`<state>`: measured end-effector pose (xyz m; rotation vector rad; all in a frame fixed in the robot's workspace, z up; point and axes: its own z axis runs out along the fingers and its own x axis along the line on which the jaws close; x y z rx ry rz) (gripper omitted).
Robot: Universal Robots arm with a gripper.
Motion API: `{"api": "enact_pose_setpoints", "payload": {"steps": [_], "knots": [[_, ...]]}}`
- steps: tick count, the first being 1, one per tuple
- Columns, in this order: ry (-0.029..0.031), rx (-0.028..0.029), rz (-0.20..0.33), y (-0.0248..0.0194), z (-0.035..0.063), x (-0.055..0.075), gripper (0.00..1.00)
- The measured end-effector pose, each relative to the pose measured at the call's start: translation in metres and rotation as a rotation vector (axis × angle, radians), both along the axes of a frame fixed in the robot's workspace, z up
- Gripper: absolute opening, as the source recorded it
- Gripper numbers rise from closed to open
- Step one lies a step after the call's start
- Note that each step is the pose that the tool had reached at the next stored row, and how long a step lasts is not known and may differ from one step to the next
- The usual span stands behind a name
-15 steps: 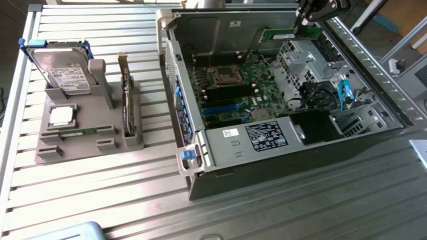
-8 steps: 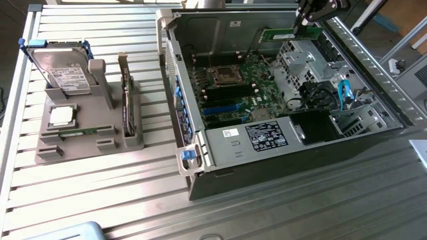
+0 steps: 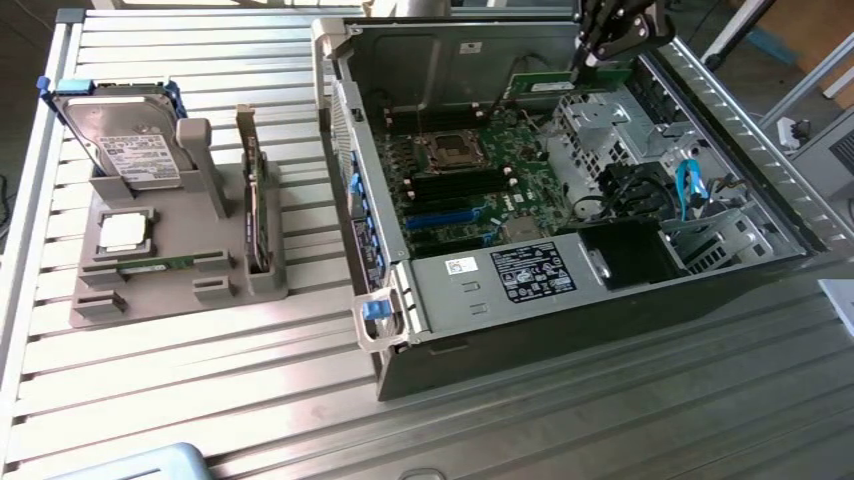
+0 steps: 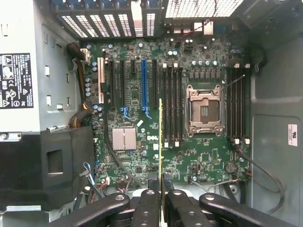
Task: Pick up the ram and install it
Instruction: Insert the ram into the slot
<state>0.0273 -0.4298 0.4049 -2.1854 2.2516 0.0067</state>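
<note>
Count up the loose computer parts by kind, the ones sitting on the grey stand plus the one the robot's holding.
Ram: 2 (held ram, spare ram)
Hard drive: 1
Processor: 1
Expansion card: 1
Total: 5

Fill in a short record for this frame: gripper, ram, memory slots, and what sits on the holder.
gripper: the gripper is shut on the ram, above the open computer case
ram: held edge-on over the motherboard, not seated in any slot
memory slots: the memory slots beside the CPU socket look empty
holder: the grey holder on the exterior view's left carries the hard drive and an upright expansion card
</note>
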Motion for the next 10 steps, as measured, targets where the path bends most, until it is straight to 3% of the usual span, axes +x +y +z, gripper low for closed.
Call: {"api": "enact_pose_setpoints", "payload": {"steps": [5, 10], "knots": [[0.0, -0.0034, -0.004, 0.0079, -0.0096, -0.008, 0.13], [0.0002, -0.0044, -0.008, 0.0179, -0.0257, -0.016, 0.13]]}}
